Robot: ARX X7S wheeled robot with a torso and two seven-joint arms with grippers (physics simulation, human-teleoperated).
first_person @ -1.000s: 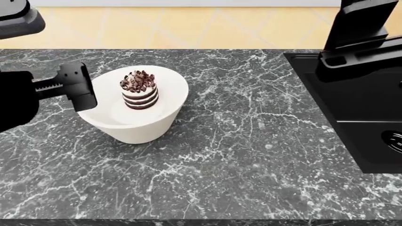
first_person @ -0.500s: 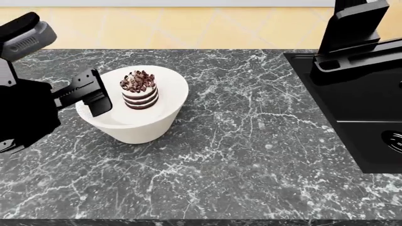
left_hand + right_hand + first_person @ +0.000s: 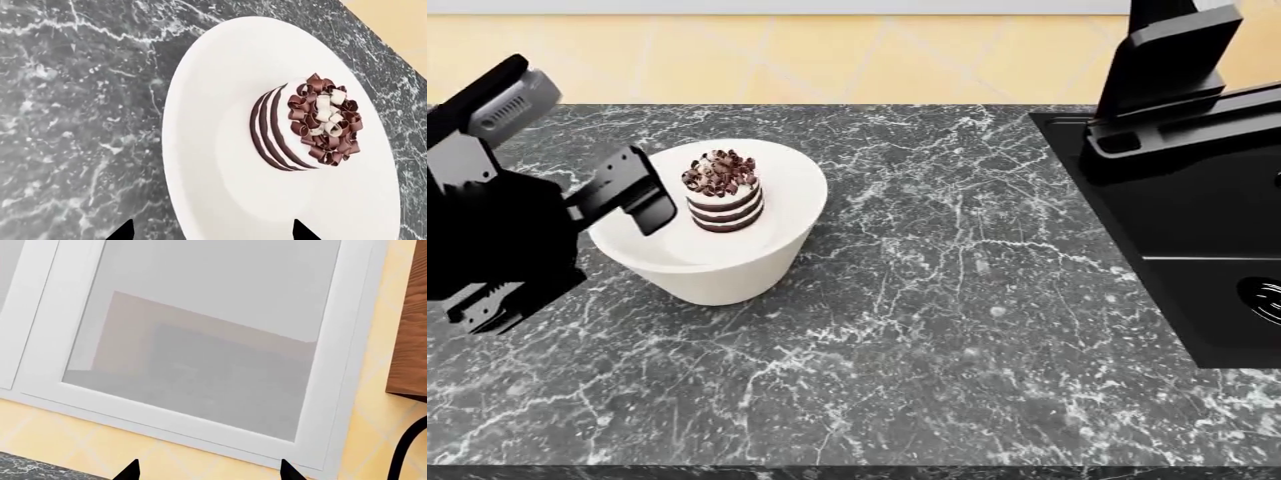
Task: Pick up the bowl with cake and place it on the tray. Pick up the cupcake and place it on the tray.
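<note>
One striped cake [image 3: 723,190] in smooth white bowl [image 3: 714,265], veined marble counter [image 3: 961,330], both tools' jaws apart.

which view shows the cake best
The left wrist view: the cake fills much of the picture, close up, with its stripes and chocolate curls clear, sitting in the bowl. The head view shows it whole but small, beside the left gripper. The right wrist view shows none of it, only a window.

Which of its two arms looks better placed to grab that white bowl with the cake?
The left. Its end effector hangs open at the rim of the bowl, with the cake right below its camera. The right arm is raised over the sink, facing a window.
</note>
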